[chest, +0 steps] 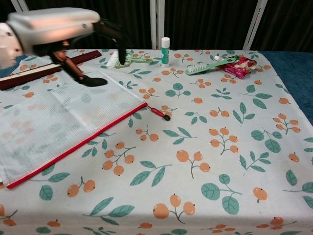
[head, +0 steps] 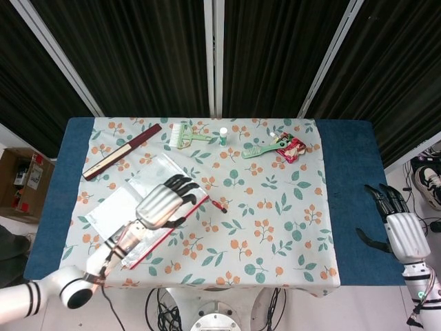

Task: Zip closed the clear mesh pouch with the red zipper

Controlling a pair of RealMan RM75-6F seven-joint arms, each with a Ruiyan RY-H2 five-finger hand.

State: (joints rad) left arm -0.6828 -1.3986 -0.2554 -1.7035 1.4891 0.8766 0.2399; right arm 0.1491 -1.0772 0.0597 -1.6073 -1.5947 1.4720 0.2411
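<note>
The clear mesh pouch [head: 124,207] [chest: 58,122] lies flat on the left half of the tablecloth. Its red zipper [chest: 78,144] runs along the near edge, with the red pull tab [head: 218,205] [chest: 160,113] sticking out past the right corner. My left hand [head: 165,200] [chest: 54,27] hovers over the pouch with fingers spread, holding nothing. It does not touch the pouch. My right hand [head: 398,227] hangs open off the table's right side, seen in the head view alone.
Along the far edge lie a dark folded fan [head: 122,150], a green-handled brush [head: 186,136], a glue stick [chest: 165,51], a green comb [chest: 208,65] and a red packet [head: 291,147]. Blue table [head: 348,200] borders the floral cloth.
</note>
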